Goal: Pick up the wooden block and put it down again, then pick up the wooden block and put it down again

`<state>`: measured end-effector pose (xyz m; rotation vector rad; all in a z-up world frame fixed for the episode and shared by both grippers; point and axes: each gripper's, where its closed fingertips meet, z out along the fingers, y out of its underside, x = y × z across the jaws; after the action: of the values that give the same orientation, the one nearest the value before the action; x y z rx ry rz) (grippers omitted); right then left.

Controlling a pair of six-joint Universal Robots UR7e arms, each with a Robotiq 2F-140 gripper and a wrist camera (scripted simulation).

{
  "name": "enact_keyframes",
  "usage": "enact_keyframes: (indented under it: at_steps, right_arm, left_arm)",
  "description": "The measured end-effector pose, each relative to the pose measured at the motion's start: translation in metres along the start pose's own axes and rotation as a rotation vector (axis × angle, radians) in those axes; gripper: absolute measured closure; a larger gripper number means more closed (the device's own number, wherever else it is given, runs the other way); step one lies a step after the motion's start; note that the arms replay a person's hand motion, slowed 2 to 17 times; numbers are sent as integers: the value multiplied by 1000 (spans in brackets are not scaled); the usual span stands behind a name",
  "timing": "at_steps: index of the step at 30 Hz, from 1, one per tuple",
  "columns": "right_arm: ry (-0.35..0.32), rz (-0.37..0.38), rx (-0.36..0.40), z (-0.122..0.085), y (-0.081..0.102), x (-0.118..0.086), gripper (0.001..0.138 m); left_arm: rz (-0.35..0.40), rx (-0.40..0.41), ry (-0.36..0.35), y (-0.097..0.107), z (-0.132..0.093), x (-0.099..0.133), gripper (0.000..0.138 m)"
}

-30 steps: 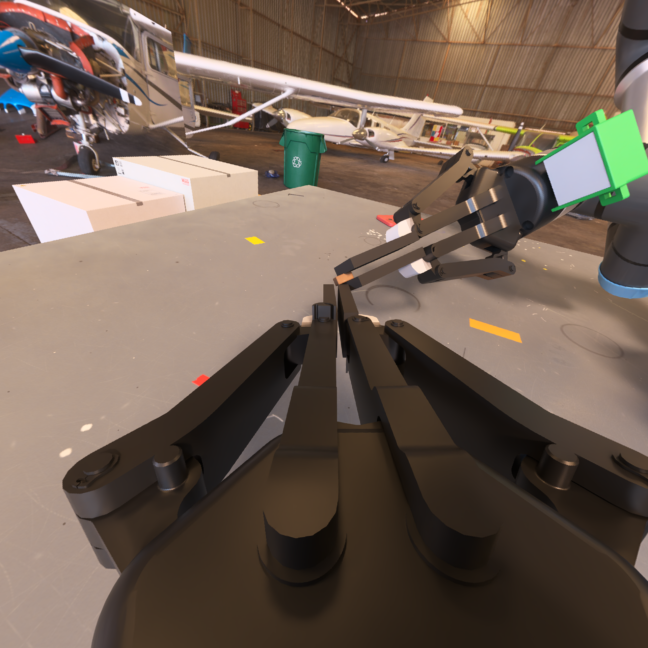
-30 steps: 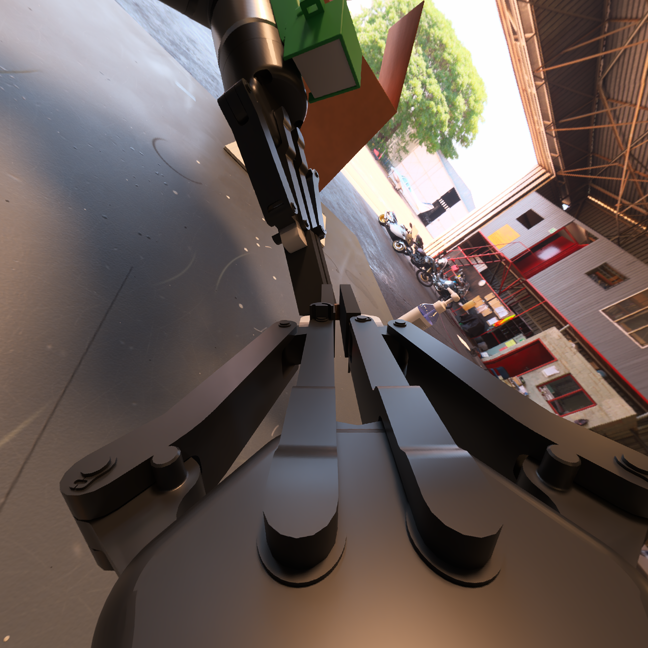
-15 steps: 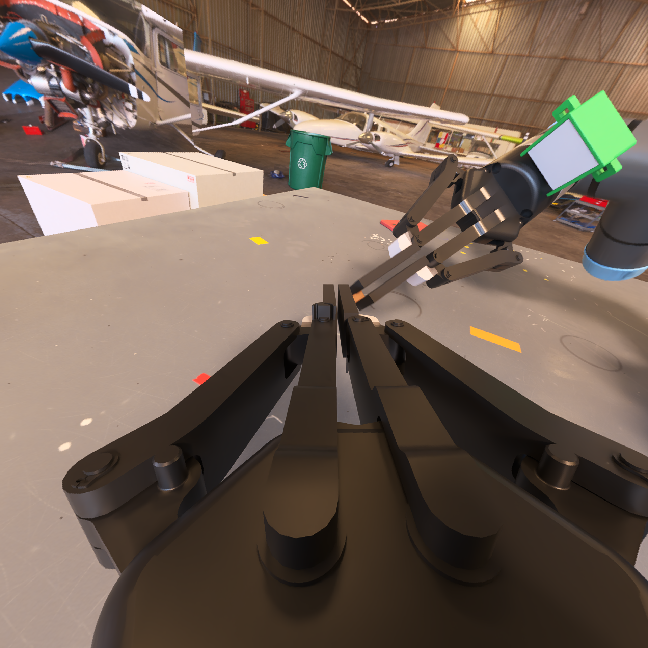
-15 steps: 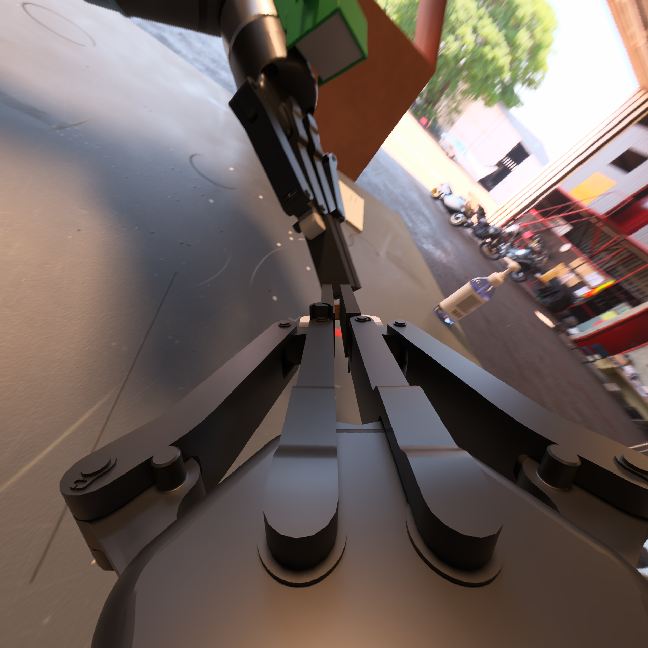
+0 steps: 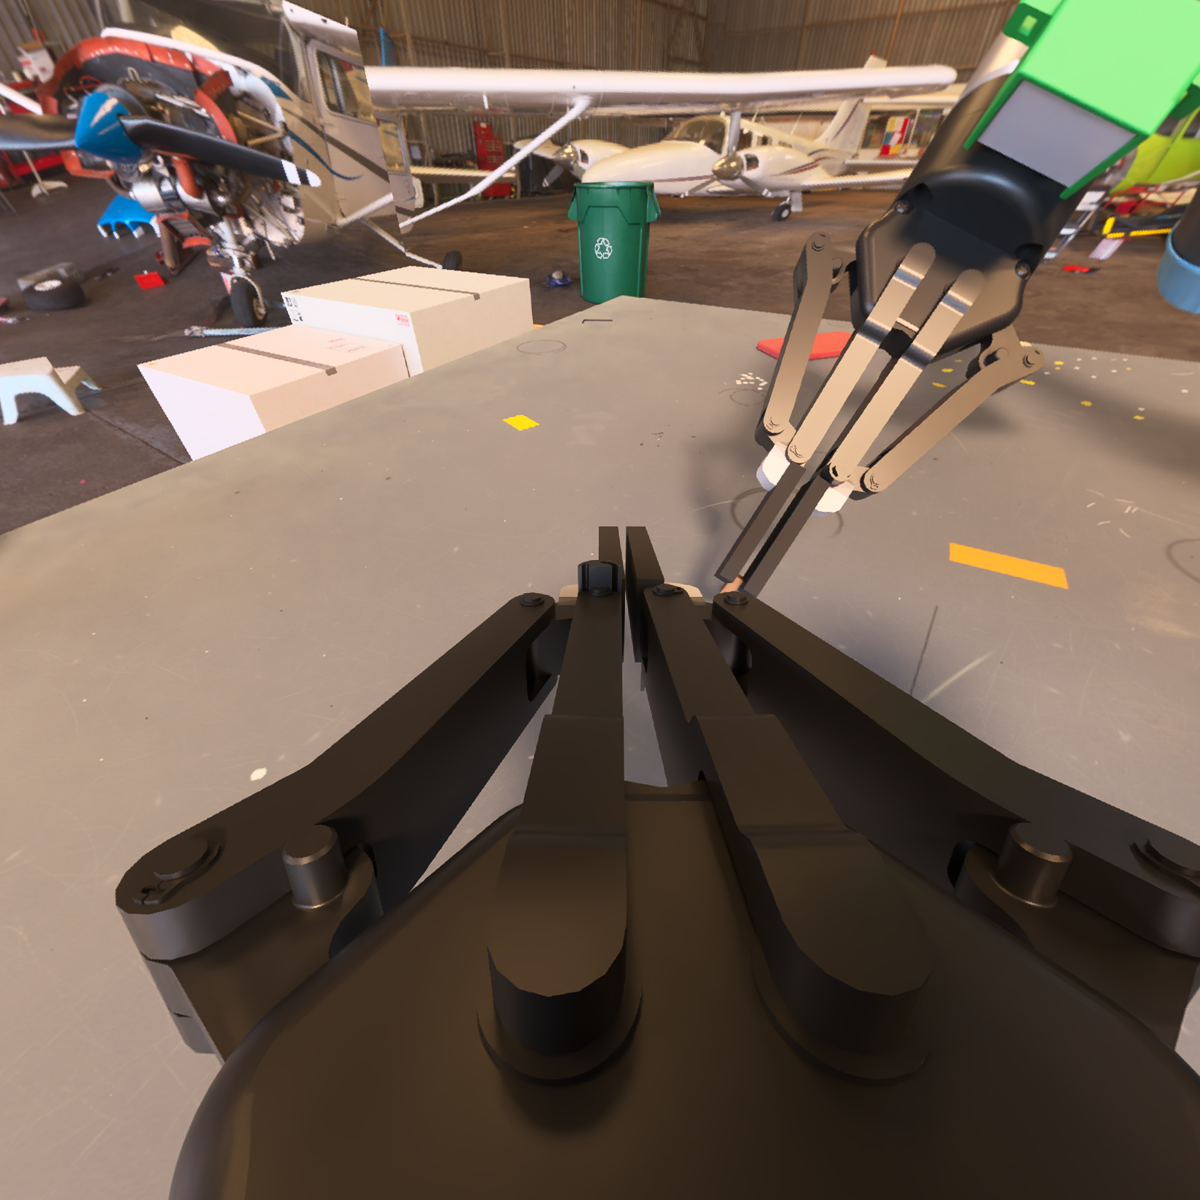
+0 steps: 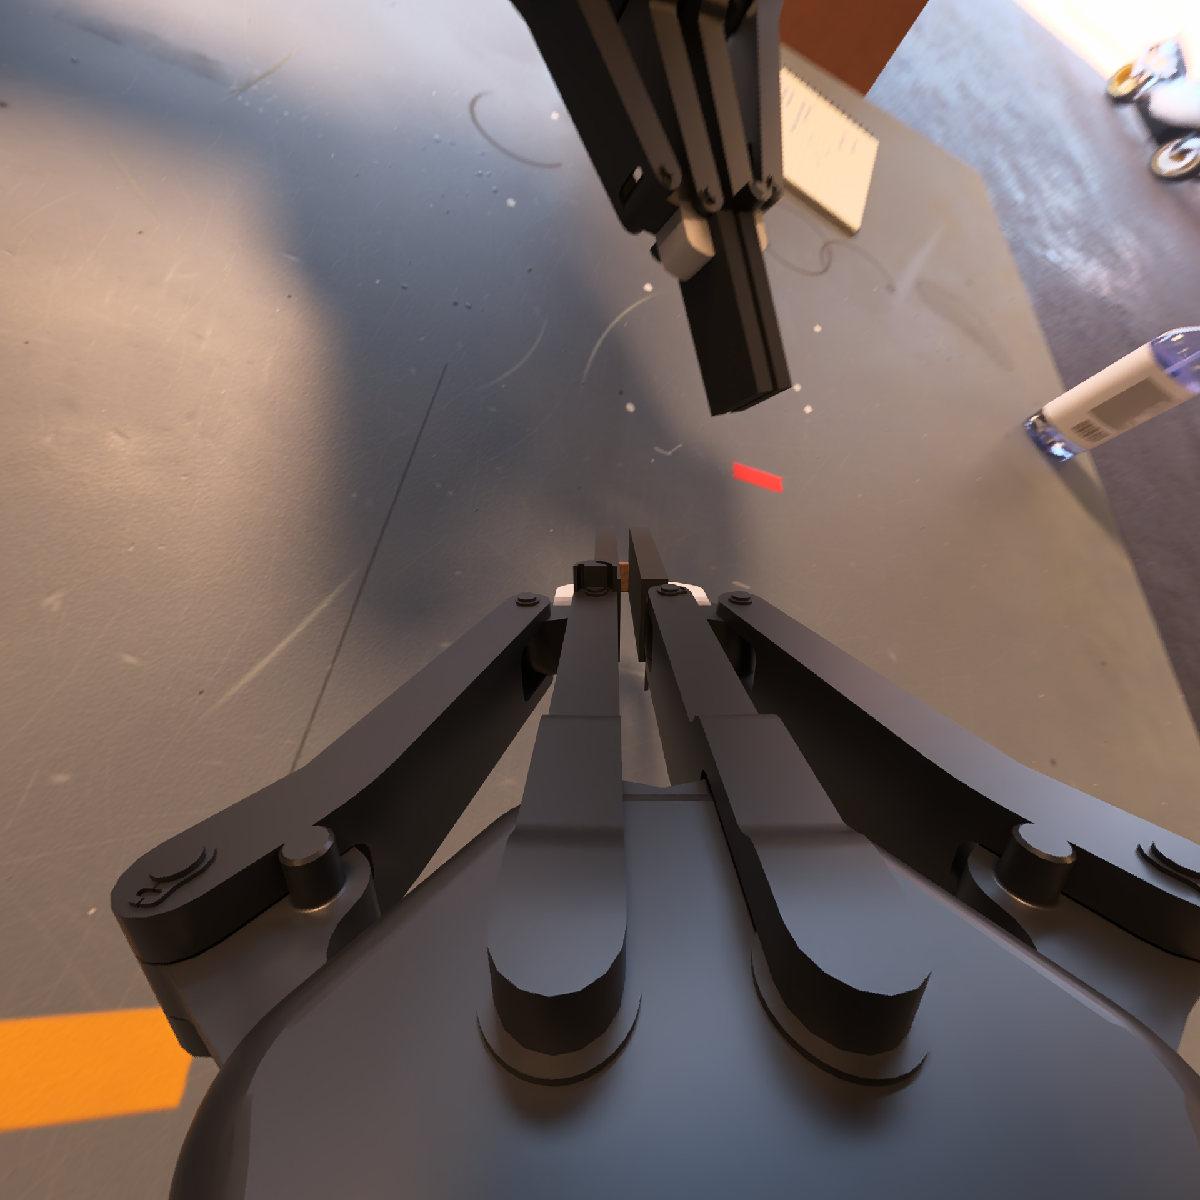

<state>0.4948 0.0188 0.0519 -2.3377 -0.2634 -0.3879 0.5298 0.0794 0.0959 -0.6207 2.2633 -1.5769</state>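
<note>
The wooden block [image 6: 623, 576] is a small orange-brown piece pinched between the fingertips of my right gripper [image 6: 622, 545], which is shut on it just above the grey table [image 6: 227, 519]. In the left wrist view the right gripper [image 5: 734, 578] points steeply down at the table, with a sliver of the block [image 5: 732, 584] at its tips, just right of my left gripper [image 5: 622, 542]. The left gripper is shut with nothing seen between its fingers. It hangs above the table in the right wrist view [image 6: 747, 399].
A notepad [image 6: 828, 152] and a standing bottle [image 6: 1117, 402] are near the table's far edge. Red [image 6: 756, 477], orange [image 5: 1006, 565] and yellow [image 5: 519, 422] marks lie on the table. Cardboard boxes [image 5: 402, 312] and a green bin [image 5: 613, 240] stand beyond it.
My right gripper has tipped from nearly level to steeply downward and come down toward the table with the block, farther from my left gripper. The left gripper stayed shut.
</note>
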Motion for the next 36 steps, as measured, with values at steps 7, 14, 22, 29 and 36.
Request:
enact_keyframes:
  at_steps: [7,14,22,29,36]
  right_arm:
    - [-104,28,-110,1,21,-15,133]
    - [-174,44,-169,2,32,-27,133]
    - [-195,52,-200,3,36,-29,133]
    - [-208,69,-208,2,36,-30,133]
    - [-217,92,-206,2,37,-29,133]
  left_arm:
    - [21,-8,8,1,2,5,135]
    - [13,-6,14,2,2,5,135]
    - [13,-2,21,1,2,6,135]
    - [20,-2,32,1,3,9,135]
    - [17,-2,47,1,3,12,135]
